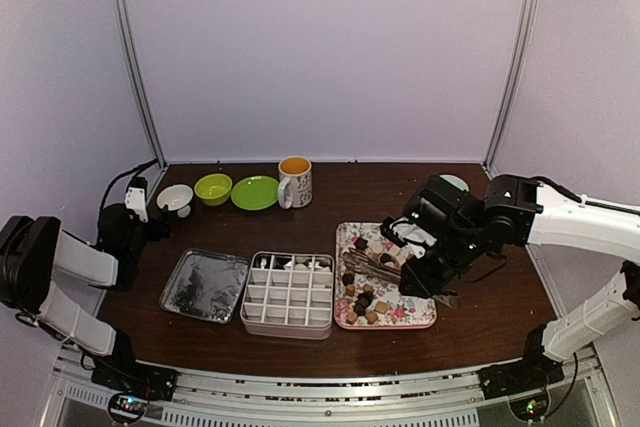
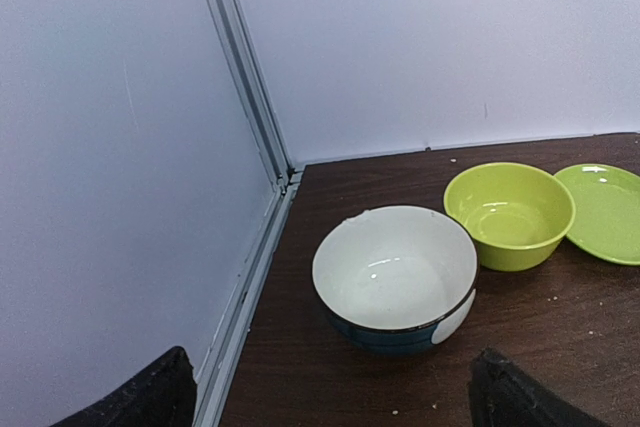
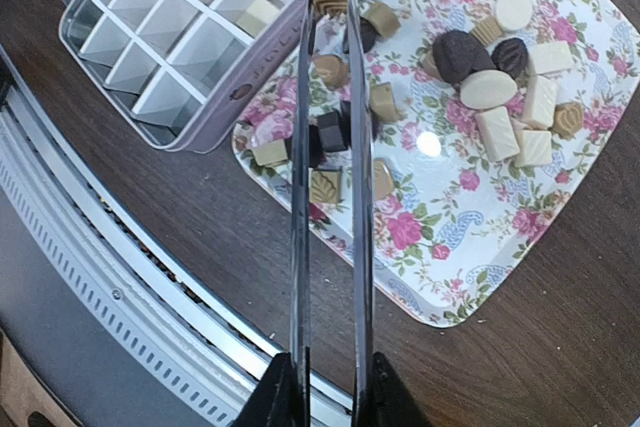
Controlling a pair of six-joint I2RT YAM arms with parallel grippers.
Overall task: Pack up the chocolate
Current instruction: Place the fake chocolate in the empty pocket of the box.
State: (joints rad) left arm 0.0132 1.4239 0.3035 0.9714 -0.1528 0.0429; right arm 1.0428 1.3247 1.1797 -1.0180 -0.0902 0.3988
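Checking containers first: the divided box (image 1: 288, 292) stands at the middle of the bench (image 1: 500, 307), its white grid of compartments open to view. A few pale pieces lie in its far row; in the right wrist view one cream piece sits in a compartment near the wall that faces the tray. A shiny metal tray (image 1: 205, 285) lies just left of the box.

The chocolate (image 3: 487, 89) is mostly on the floral tray (image 3: 440, 237), just right of the box: dark, tan and cream pieces scattered loose, some touching, the greater number toward the far end.

The right gripper (image 3: 325, 392) hangs over the near end of the floral tray, its fingers (image 3: 275, 397) narrow and clamped on the handle end of the tongs (image 3: 300, 247). The tong arms run nearly parallel, close together, out over the pieces along the tray's box-side edge. Whether the tips grip a piece cannot be told.

The left gripper (image 2: 330, 387) is at the far left of the bench, its fingers (image 2: 150, 397) spread wide and holding nothing, facing a white bowl (image 2: 395, 267). Beside that bowl stand a green bowl (image 2: 510, 212), then a green plate (image 2: 605, 212), then a mug (image 1: 295, 182) with an orange inside.
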